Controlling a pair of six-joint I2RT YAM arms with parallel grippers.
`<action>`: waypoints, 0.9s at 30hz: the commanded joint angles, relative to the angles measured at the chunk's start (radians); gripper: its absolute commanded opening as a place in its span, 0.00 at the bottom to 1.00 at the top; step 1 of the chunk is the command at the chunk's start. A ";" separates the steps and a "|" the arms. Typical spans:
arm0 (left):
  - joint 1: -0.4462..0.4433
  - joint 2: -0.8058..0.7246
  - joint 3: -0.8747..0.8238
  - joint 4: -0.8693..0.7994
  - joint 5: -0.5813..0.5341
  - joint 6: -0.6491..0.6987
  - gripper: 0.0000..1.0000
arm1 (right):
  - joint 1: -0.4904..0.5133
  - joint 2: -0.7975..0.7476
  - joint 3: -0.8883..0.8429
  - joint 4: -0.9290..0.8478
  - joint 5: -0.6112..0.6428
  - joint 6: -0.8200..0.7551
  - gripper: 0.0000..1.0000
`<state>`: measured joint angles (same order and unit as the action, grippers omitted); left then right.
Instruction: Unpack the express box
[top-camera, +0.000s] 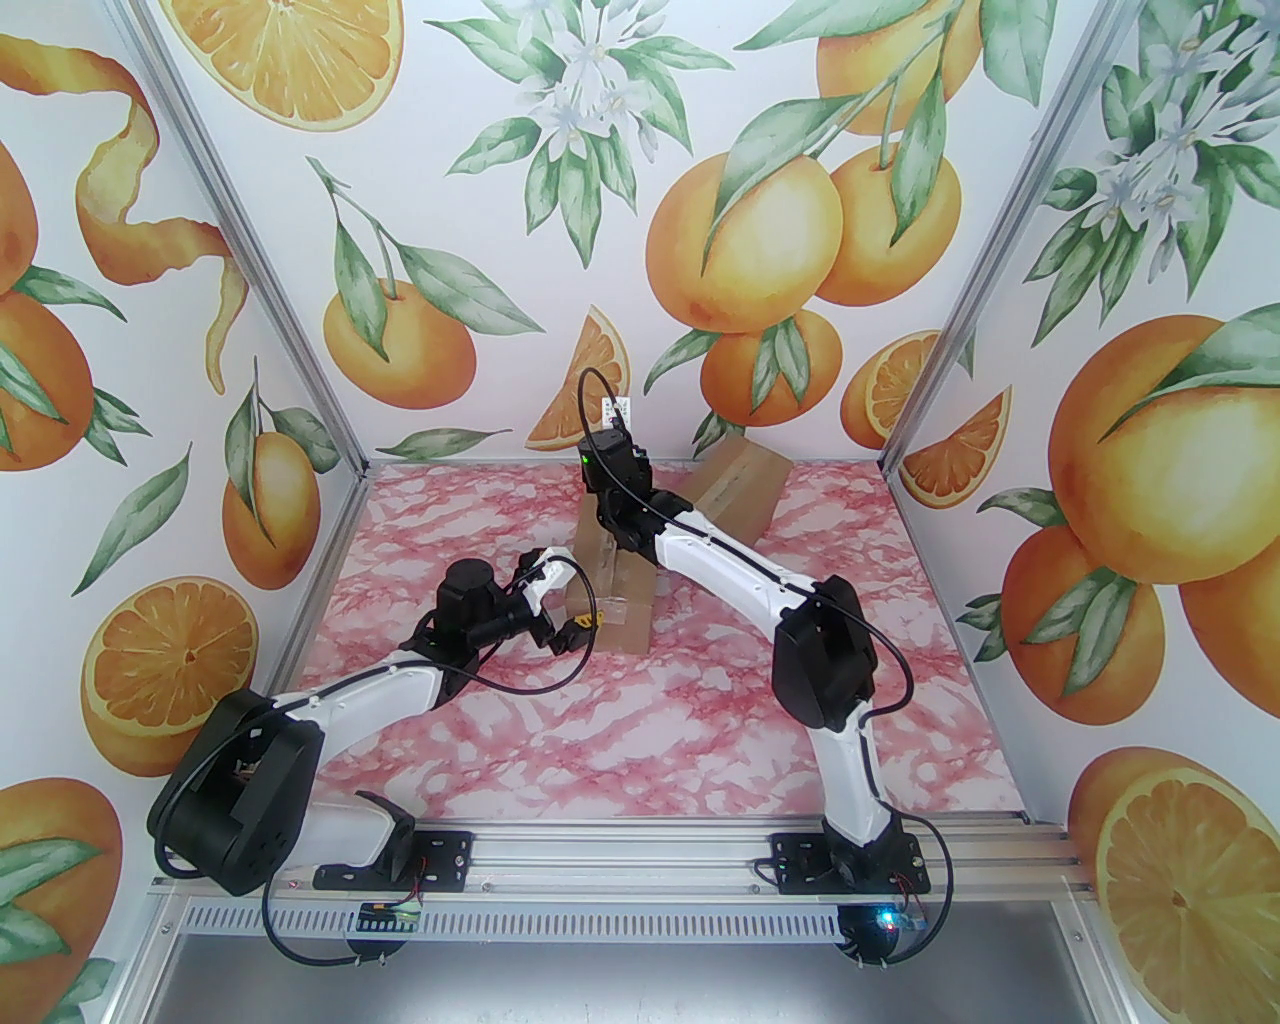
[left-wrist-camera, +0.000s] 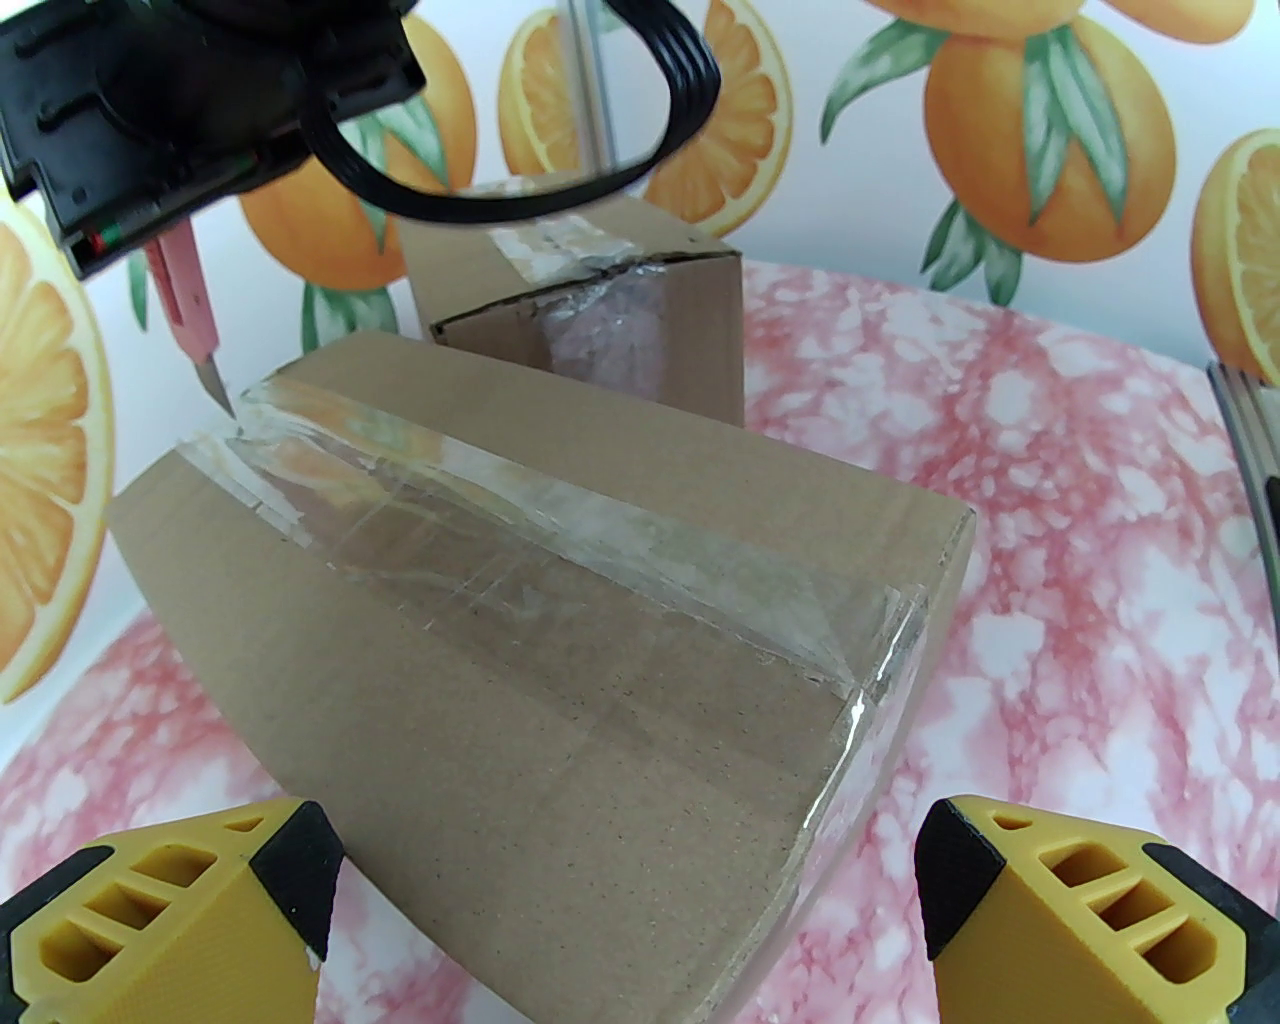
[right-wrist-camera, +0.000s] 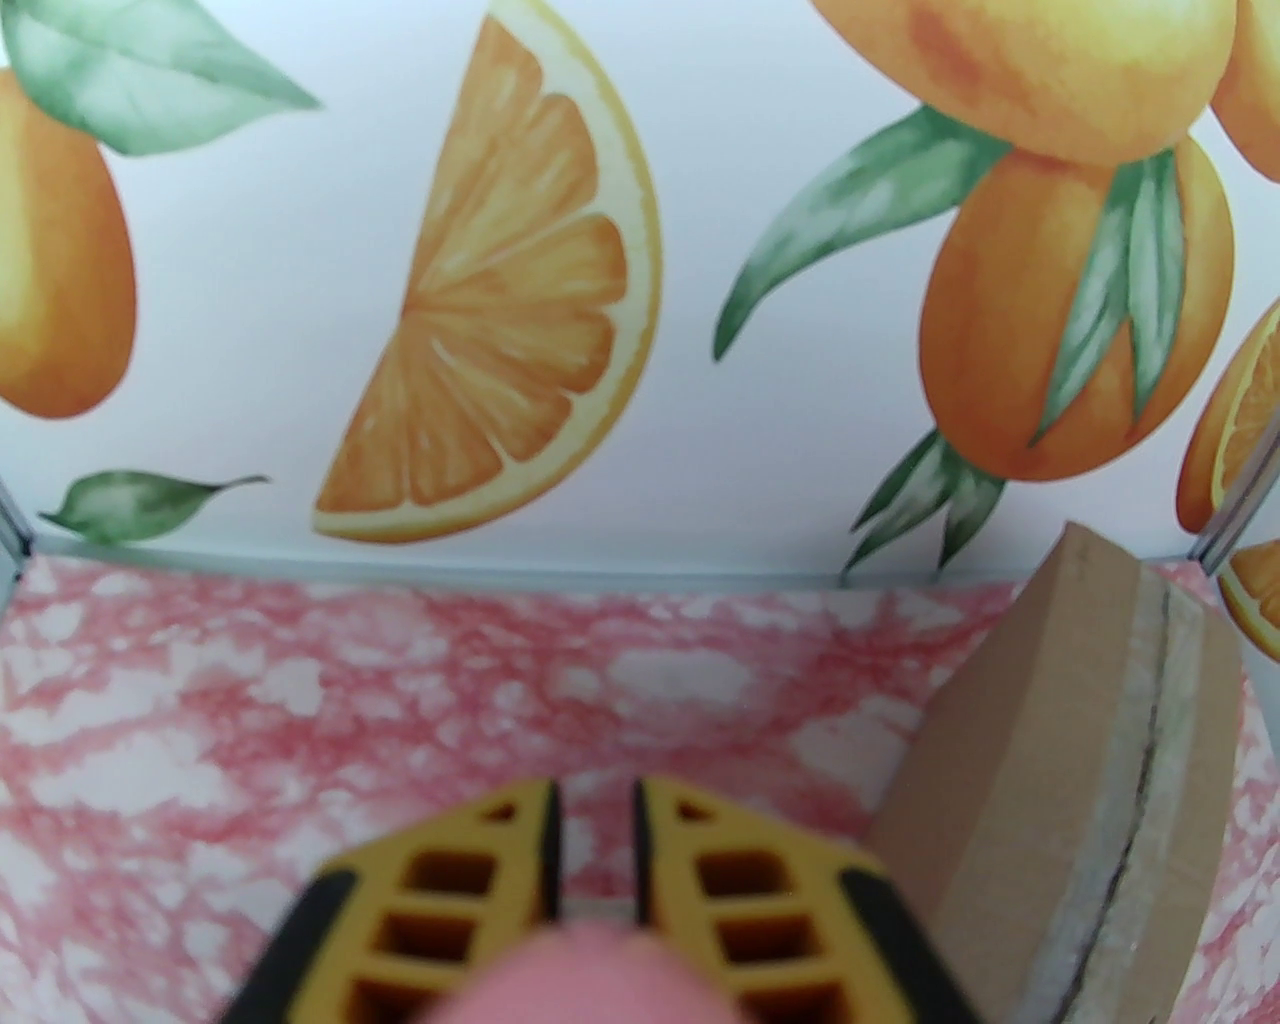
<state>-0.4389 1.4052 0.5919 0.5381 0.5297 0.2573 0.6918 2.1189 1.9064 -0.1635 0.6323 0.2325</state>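
There, knife (left-wrist-camera: 190, 310) at taped box (left-wrist-camera: 560, 650) edge.

- I see a table (top-camera: 600, 740) with a pink and white marble top.
- The back wall (top-camera: 480, 250) has big painted oranges, orange slices, green leaves and white flowers.
- The left wall (top-camera: 120, 400) and the right wall (top-camera: 1150, 450) have the same fruit pictures.
- Shiny metal posts (top-camera: 250, 240) stand where the walls meet.
- A grey metal rail (top-camera: 620, 880) runs along the table's near edge.
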 joint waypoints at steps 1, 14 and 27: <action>0.000 0.028 0.018 0.067 0.032 -0.062 1.00 | -0.006 0.019 0.028 -0.034 0.028 0.017 0.00; -0.032 0.072 0.004 0.091 -0.002 -0.141 1.00 | -0.003 0.001 0.010 -0.078 0.022 0.048 0.00; -0.067 0.072 -0.047 0.123 -0.102 -0.183 1.00 | 0.018 -0.079 -0.091 -0.006 0.038 0.031 0.00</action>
<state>-0.5018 1.4750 0.5640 0.6388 0.4480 0.0998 0.7025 2.0800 1.8484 -0.1600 0.6552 0.2657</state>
